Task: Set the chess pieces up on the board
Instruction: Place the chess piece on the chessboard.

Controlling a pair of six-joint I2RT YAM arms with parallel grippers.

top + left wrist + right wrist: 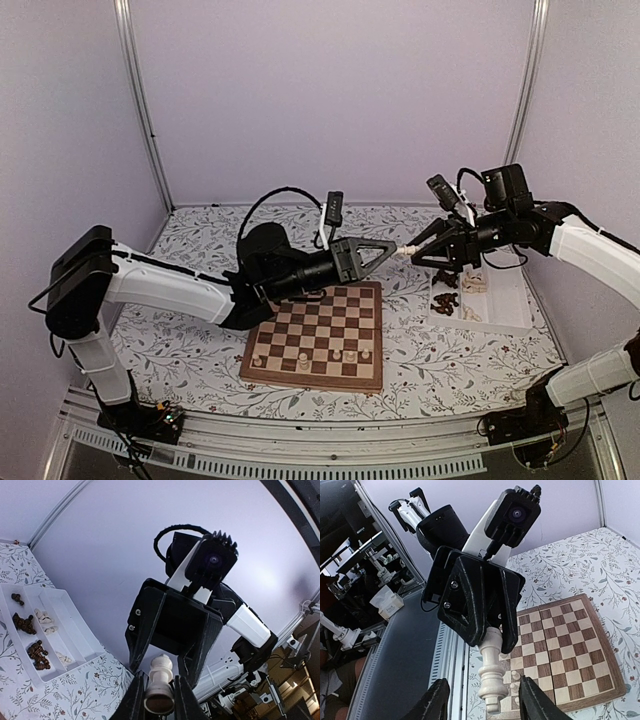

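L gripper (492,642) was clamped nearly shut on the base end of a pale cream turned-wood chess piece (490,672), holding it roughly level in mid-air. From the top cam it sat up near the far right corner of the square wooden chessboard (312,380), which had tan & dark brown checks and a reddish border. R gripper (418,250) faced it tip to tip. Its jaws stood wide apart, one finger either side of the piece's top end w/ gaps showing, so it had hold of nothing. A few small cream pawns (350,355) stood on the board's near rows. A white rectangular plastic tray (505,295) lay right of the board on the floral-print tablecloth (190,350), w/ dark brown pieces (37,655) & cream spares (45,621) in separate compartments.
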